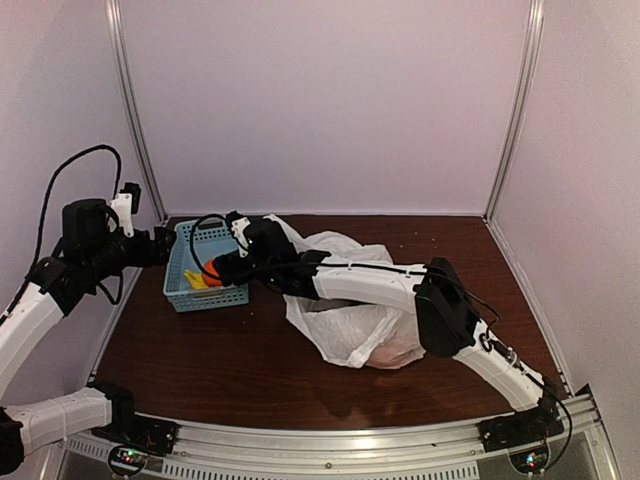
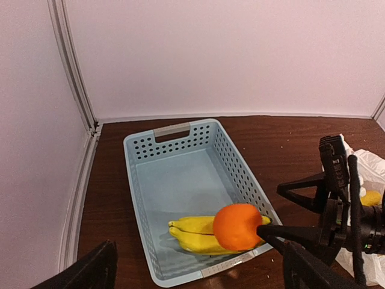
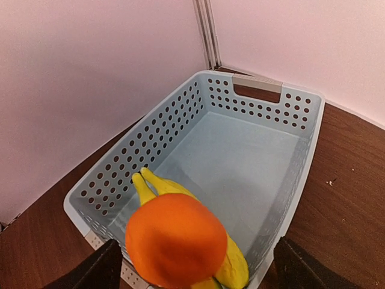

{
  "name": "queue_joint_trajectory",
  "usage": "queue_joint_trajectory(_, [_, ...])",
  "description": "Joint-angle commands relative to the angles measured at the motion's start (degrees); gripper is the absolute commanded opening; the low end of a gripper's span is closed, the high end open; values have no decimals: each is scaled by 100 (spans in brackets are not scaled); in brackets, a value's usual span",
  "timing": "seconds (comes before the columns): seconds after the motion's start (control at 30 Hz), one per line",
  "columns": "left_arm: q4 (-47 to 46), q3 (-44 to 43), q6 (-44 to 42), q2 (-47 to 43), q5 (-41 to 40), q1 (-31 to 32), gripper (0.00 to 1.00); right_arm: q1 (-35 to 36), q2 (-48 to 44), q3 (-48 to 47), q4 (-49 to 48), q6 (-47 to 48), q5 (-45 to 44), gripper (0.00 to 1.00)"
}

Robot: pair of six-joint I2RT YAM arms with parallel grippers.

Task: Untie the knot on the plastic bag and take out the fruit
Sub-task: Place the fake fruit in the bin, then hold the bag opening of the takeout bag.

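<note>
An orange fruit (image 3: 175, 239) hangs low over the near end of the blue basket (image 3: 257, 83), just above a yellow bunch of bananas (image 3: 231, 265). My right gripper (image 3: 198, 271) stands open around it, with a gap on each side of the orange. In the left wrist view one black finger (image 2: 289, 232) ends right beside the orange (image 2: 237, 227). The white plastic bag (image 1: 350, 320) lies crumpled under my right arm, with something pale orange showing through it. The knot is out of view. My left gripper (image 2: 201, 274) is open and empty, left of the basket (image 1: 205, 303).
The basket sits at the table's far left, close to the left wall and its metal corner post (image 2: 75, 72). Its far half holds nothing. Bare brown tabletop (image 1: 220, 360) lies in front of the basket and the bag.
</note>
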State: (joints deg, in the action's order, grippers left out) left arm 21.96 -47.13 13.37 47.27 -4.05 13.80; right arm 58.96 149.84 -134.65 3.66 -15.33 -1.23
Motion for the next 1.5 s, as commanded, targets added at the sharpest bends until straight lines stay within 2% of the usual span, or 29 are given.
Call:
queue_joint_trajectory(0.0, [-194, 88, -68, 10, 46, -38, 98, 10, 60, -158, 56, 12, 21, 90])
queue_joint_trajectory(0.37, [-187, 97, -82, -42, 45, -42, 98, 56, -537, -43, 134, 178, 321, 92])
queue_joint_trajectory(0.67, [-241, 127, -135, -18, 312, -37, 97, 327, -1757, 542, 242, 595, 396, 92])
queue_joint_trajectory(0.8, [-375, 185, -168, 10, 846, -39, 96, 445, -2521, 1228, 267, 669, 179, 92])
queue_joint_trajectory(1.0, [-709, 307, -108, 135, 1767, -36, 96, 460, -3888, 2948, 316, 433, -235, 88])
queue_joint_trajectory(1.17, [-1062, 200, 177, 691, 2661, 84, 95, 460, -4775, 4001, 986, 354, -657, 80])
queue_joint_trajectory(1.3, [-1126, -301, 445, 1427, 2742, 597, 94, 462, -5220, 4533, 1582, 204, -970, 71])
queue_joint_trajectory(1.47, [-1659, -647, 1074, 2431, 2909, 1459, 94, 508, -5498, 5007, 1801, -73, -1043, 65])
